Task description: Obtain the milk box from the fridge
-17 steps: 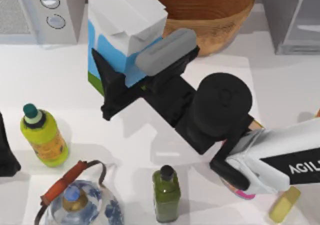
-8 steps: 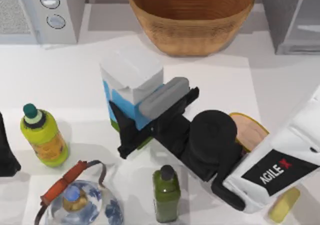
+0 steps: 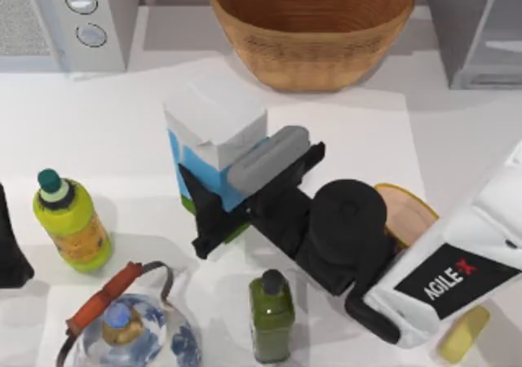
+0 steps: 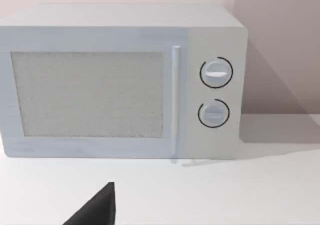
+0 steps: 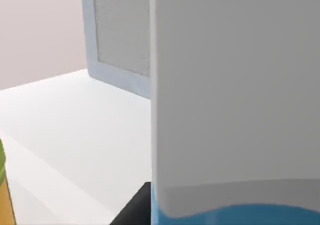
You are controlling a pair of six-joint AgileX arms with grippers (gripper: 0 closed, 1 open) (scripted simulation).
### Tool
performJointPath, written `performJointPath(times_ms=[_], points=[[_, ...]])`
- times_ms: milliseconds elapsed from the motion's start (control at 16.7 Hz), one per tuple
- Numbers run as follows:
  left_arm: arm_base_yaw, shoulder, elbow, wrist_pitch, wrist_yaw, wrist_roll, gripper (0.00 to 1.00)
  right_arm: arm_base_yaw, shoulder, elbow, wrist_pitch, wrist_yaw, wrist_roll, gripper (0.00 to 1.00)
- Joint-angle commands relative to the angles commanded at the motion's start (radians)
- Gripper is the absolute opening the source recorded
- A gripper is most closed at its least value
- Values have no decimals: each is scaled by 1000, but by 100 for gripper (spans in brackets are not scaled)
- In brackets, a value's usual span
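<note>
The milk box (image 3: 214, 130) stands upright mid-counter (image 3: 122, 122), in front of the basket (image 3: 314, 24) and well apart from the fridge (image 3: 477, 28) at the back right. The right tool (image 3: 224, 200) pinches its sides. The left arm sits parked at the left edge.

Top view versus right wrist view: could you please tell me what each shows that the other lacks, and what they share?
The top view adds the basket, the fridge, the green bottle and the right tool clamped on the milk box. The right wrist view adds the carton's white side wall up close. Both share the milk box, the microwave and the table.
</note>
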Motion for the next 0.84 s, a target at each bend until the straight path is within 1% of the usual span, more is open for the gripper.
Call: performJointPath(times_ms=[480,540,840], points=[[0,0,0,0,0,0,100,0,0,0,0,0,0,98],[0,0,0,0,0,0,100,0,0,0,0,0,0,100],[0,0,0,0,0,0,100,0,0,0,0,0,0,100]])
